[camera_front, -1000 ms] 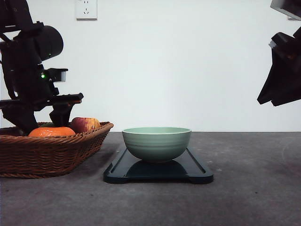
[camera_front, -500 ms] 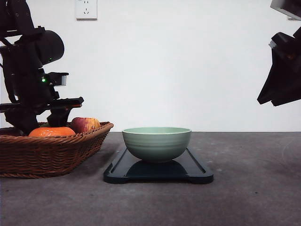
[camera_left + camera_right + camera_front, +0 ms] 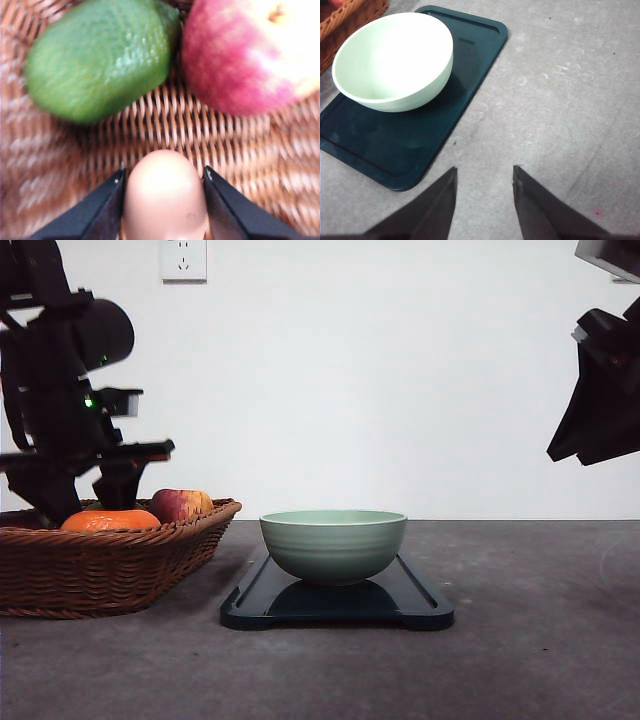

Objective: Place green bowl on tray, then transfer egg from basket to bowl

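The left gripper (image 3: 162,192) pinches the egg (image 3: 164,197) between its fingers and has not risen yet, the egg still down in the basket (image 3: 110,565). The green bowl (image 3: 333,545) waits on the tray (image 3: 420,605), beside the idle, spread right gripper (image 3: 482,200).

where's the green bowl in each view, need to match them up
Front view: the green bowl sits mid-frame on the tray, just right of the basket.
Left wrist view: the bowl is not in it; the picture shows basket weave, fruit and an egg between the jaws.
Right wrist view: the bowl is upper left, on the tray.
Shared landmark: the basket, whose corner also appears in the right wrist view.
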{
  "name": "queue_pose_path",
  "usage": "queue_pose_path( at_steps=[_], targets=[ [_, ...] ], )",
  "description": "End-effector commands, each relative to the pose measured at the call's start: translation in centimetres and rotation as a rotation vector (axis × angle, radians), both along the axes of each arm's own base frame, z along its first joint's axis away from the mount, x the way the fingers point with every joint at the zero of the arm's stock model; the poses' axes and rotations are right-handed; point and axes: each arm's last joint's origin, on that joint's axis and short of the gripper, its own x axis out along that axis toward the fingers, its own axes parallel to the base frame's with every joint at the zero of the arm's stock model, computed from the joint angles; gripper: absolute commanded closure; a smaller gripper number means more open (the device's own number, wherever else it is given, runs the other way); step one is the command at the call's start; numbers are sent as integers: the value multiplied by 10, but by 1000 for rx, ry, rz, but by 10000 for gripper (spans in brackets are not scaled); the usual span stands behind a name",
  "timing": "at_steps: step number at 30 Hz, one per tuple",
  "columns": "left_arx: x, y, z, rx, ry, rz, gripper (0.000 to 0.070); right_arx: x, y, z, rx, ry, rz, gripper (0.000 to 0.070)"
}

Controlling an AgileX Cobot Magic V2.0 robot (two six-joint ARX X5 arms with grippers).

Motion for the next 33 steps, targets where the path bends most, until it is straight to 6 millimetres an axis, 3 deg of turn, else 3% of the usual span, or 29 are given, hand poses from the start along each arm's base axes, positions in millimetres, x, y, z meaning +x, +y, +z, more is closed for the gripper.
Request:
queue_pose_path(
  at_steps=[1,9,16,23,28,33],
  targets=[
    [-1,-1,18,-7,-54,-8,482,1,1,0,8,-1,-2,488],
    [-28,-3,64,-72,-143,-49,482,1,1,0,8,-1,-2,488],
    [-33,-24,88,-320,-251,-156,483,1,1,0,8,-1,-2,488],
    [-31,-63,91,-393,-351,-266,482,1,1,0,8,-1,-2,488],
    [-33,-98,79,-402,-361,-354,483,1,1,0,8,-1,-1,488],
    [-36,-132,60,-307,-405,-397,483,1,1,0,8,-1,-1,488]
  ],
)
